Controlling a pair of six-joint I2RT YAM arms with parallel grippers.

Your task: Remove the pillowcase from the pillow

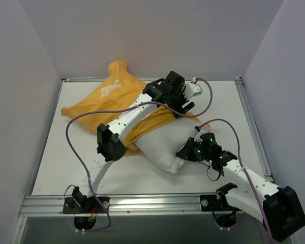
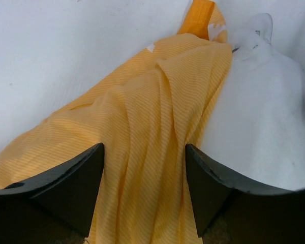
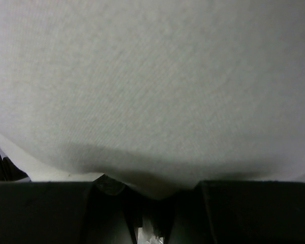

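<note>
The orange-yellow pillowcase (image 1: 107, 96) lies bunched at the back left of the table and still covers the far end of the white pillow (image 1: 165, 145), whose near part sticks out toward the middle. My left gripper (image 1: 185, 108) hangs over the pillowcase's right edge. In the left wrist view its jaws stand wide apart (image 2: 145, 147), with folds of the pillowcase (image 2: 142, 101) running between them and the pillow (image 2: 264, 112) to the right. My right gripper (image 1: 185, 152) is shut on the pillow's near right side. In the right wrist view the pillow (image 3: 152, 76) fills the frame, pinched between the gripper's fingers (image 3: 152, 190).
White walls close the table in at the back and on both sides. A metal rail (image 1: 142, 203) runs along the near edge by the arm bases. Purple cables (image 1: 234, 132) loop over the table at the left (image 1: 73, 147) and by the right arm.
</note>
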